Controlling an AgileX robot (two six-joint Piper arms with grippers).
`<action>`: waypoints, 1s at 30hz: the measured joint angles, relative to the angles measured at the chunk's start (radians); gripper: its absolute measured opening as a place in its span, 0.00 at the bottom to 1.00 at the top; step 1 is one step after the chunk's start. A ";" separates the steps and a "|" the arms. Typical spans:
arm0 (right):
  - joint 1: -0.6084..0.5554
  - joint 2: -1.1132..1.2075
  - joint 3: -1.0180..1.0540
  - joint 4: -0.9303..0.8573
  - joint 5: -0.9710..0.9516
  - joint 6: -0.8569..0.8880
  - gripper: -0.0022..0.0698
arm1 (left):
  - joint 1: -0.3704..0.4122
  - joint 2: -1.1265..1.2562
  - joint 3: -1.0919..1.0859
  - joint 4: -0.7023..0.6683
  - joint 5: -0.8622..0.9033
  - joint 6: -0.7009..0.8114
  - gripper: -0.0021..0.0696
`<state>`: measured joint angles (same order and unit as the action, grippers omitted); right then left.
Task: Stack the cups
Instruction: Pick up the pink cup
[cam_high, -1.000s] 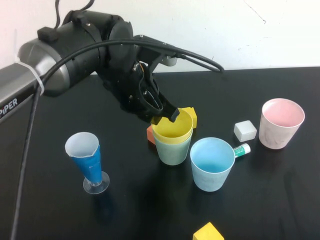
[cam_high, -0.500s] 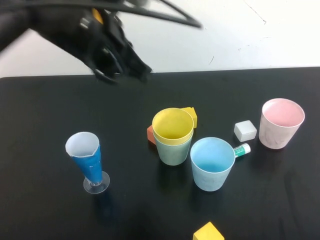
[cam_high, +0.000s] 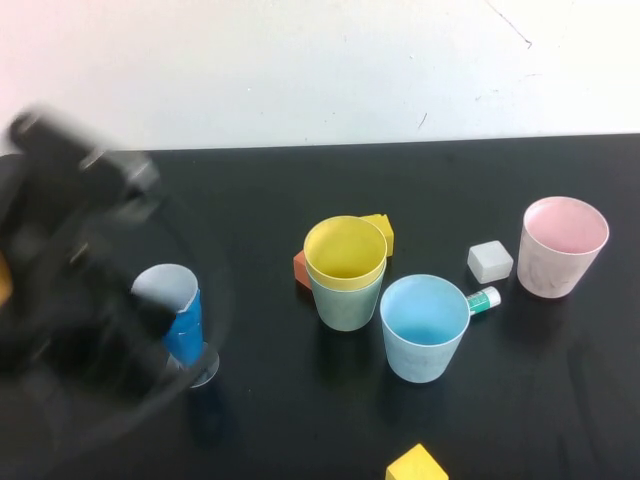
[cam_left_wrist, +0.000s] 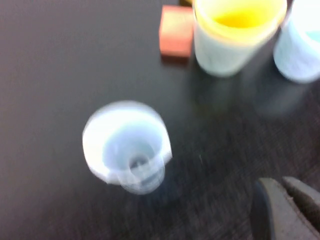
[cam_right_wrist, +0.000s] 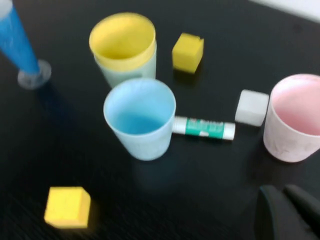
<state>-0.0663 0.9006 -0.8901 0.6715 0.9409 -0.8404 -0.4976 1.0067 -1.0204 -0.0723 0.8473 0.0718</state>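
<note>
Left gripper (cam_left_wrist: 280, 189): tips together, nothing held, low over the tabletop (cam_high: 300, 410) at robot's left, a smeared dark blur in high view, overlapping the blue-wrapped glass (cam_high: 186, 332). Right gripper (cam_right_wrist: 285, 192): closed too, empty, hanging above the tabletop near the pink cup (cam_high: 562, 250); not seen in high view. Yellow cup (cam_high: 345, 252) nested in pale green cup (cam_high: 346, 308) at centre; light blue cup (cam_high: 424, 335) just beside that pair on the right, upright; pink cup well apart, far right, upright. Two of four stacked, by the look of it. Risks: left arm so close to the glass that a sweep w/ wrist or cable likely tips it, narrow foot + tall body, easy to topple. Light blue cup nearly touching the stack, so a wide approach probably nudges the stack or skids it. Glue stick (cam_high: 484, 298) right against the blue cup's far side, white block (cam_high: 490, 261) btw. it and pink cup: clutter in the way of fingers, may roll or get dragged. Orange block (cam_high: 299, 268) and yellow block (cam_high: 381, 230) tight behind the stack, so little room there; another yellow block (cam_high: 417, 465) at near edge. Thin cup walls prob. flex if pinched hard; a tilted drop may jam the cup askew. Tabletop matte black, flat, faintly reflective. White wall (cam_high: 300, 70) behind, a few scuffs and a hairline crack; no more of the room visible.
</note>
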 joint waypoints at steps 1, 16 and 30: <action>0.000 0.039 -0.034 -0.013 0.021 -0.002 0.04 | 0.000 -0.044 0.042 -0.004 -0.004 -0.004 0.03; 0.198 0.644 -0.602 -0.520 0.283 0.198 0.04 | 0.000 -0.383 0.374 -0.008 -0.090 -0.014 0.03; 0.280 1.047 -0.980 -0.644 0.290 0.365 0.71 | 0.000 -0.383 0.381 -0.033 -0.082 -0.014 0.03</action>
<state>0.2135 1.9477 -1.8705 0.0276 1.2313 -0.4757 -0.4976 0.6240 -0.6394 -0.1049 0.7653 0.0582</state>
